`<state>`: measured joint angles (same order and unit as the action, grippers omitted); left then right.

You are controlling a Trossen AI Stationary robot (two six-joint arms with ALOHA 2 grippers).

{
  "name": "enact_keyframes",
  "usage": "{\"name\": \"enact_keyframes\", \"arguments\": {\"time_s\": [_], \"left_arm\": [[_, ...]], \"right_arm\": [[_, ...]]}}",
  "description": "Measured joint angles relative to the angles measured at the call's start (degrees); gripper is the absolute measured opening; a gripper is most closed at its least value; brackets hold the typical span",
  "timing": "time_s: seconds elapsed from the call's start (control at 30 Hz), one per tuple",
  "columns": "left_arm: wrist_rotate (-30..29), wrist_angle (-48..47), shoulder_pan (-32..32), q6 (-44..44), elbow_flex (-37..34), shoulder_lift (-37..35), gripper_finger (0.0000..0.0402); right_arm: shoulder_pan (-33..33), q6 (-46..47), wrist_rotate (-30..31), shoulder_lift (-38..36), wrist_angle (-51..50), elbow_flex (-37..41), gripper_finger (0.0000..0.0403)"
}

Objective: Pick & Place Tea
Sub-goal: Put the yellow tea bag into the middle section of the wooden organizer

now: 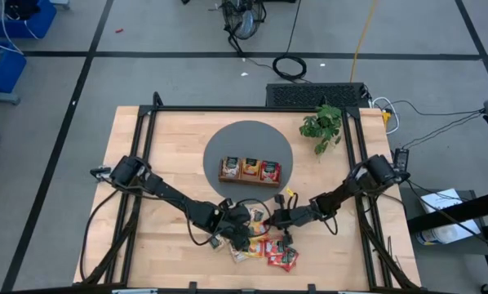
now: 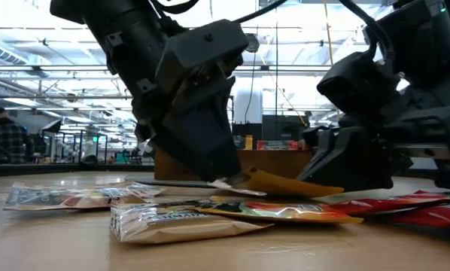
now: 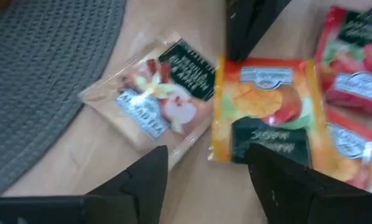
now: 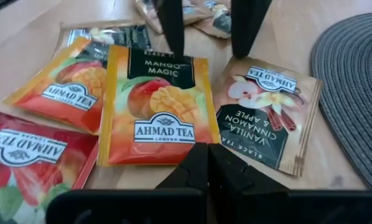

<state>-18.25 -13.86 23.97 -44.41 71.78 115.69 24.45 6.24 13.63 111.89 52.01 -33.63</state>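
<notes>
Clamped on the mango sachet [image 4: 155,112], the right gripper [image 4: 208,163] faced the left gripper [image 3: 204,165], jaws apart over it near the table's [image 1: 146,253] front edge, so a shared pull might tear or drop it.

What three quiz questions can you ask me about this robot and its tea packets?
1. True or false: the left claw is open.
2. The right claw pinches which one? A: mango sachet. B: mint sachet. C: lemon sachet.
3. Fill in: the wooden tray sits on a round grey ___.
Key: 1 true; 2 A; 3 mat.
</notes>
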Motion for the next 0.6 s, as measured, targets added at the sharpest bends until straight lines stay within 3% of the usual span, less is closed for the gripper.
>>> {"name": "enact_keyframes", "arguments": {"time_s": [0.33, 0.6], "left_arm": [[4.85, 1.23, -0.26, 0.72, -0.02, 0.27, 0.0223], [6.39, 2.51, 1.00, 15.64, -0.02, 0.27, 0.0223]], "right_arm": [[-0.40, 1.00, -0.09, 1.04, 0.50, 0.00, 0.0000], [-0.42, 1.24, -0.04, 1.04, -0.13, 0.00, 0.0000]]}}
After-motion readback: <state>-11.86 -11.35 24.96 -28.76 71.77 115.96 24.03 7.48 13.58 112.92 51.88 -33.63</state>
